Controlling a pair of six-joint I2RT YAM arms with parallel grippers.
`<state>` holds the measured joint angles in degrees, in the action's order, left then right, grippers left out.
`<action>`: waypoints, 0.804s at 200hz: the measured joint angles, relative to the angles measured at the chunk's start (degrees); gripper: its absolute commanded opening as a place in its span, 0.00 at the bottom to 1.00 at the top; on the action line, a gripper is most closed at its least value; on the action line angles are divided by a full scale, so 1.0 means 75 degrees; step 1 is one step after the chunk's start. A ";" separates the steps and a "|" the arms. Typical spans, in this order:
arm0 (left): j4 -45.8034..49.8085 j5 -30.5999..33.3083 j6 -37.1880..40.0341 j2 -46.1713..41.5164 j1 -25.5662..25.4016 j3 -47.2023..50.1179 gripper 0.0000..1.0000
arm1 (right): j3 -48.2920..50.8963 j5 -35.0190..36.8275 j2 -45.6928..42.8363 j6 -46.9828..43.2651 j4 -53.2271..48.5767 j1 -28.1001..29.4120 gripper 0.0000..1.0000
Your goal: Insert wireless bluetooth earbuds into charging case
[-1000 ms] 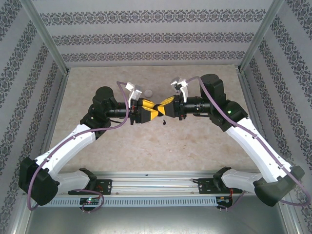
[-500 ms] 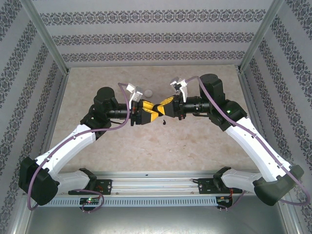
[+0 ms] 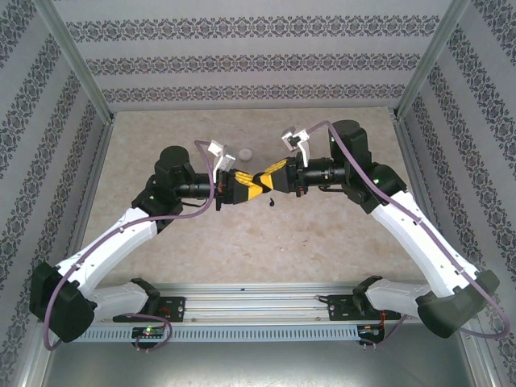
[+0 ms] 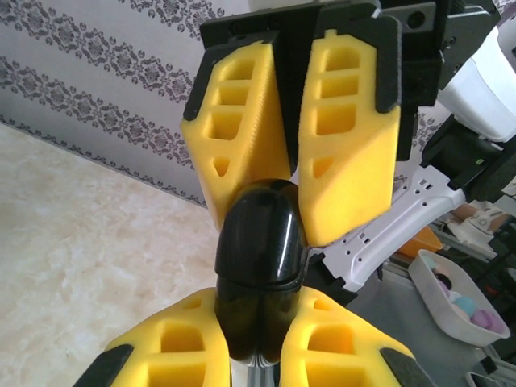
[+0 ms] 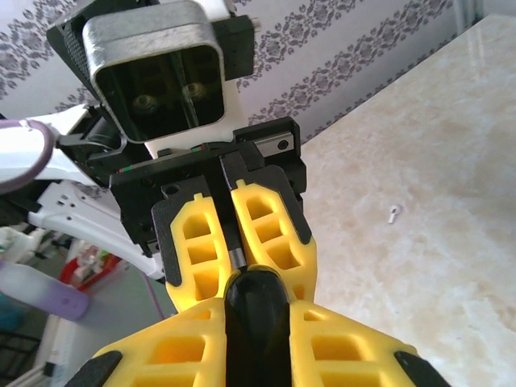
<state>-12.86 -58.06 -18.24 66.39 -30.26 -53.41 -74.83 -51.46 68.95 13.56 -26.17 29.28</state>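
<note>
Left gripper [image 3: 247,185] and right gripper [image 3: 263,179] are met tip to tip above the tabletop [image 3: 339,242] centre. Both sets of jaws are clamped on one glossy black case [image 4: 262,242], from opposite ends. A white earbud [image 5: 393,213] is seen loose on the tabletop. A black earbud [image 3: 273,201] is noted near the centre, just nearside of the grippers.

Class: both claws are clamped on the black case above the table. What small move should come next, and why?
Probably the right claw should ease its end away from the left claw to hinge the case open. The case looks shut along its seam, each claw grips one end, and a white earbud lies loose on the table.
</note>
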 measured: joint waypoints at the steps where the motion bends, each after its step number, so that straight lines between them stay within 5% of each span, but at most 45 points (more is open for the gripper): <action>1: -0.0009 0.0012 0.0009 -0.0006 0.0000 0.0009 0.00 | 0.0003 -0.0032 0.0015 0.0020 0.0012 -0.0012 0.12; 59: -0.0408 0.0437 0.0181 -0.0192 -0.0006 0.0641 0.00 | 0.0239 -0.0615 0.0402 0.0551 0.0198 -0.0192 0.29; 161: -0.0982 0.0621 0.0149 -0.0621 -0.0015 0.1172 0.00 | 0.0353 0.0189 0.0428 0.0831 0.0207 -0.0592 0.45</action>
<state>-20.23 -53.41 -17.12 61.73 -30.37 -44.62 -72.18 -50.04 72.16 19.79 -24.62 24.84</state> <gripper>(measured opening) 0.048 0.435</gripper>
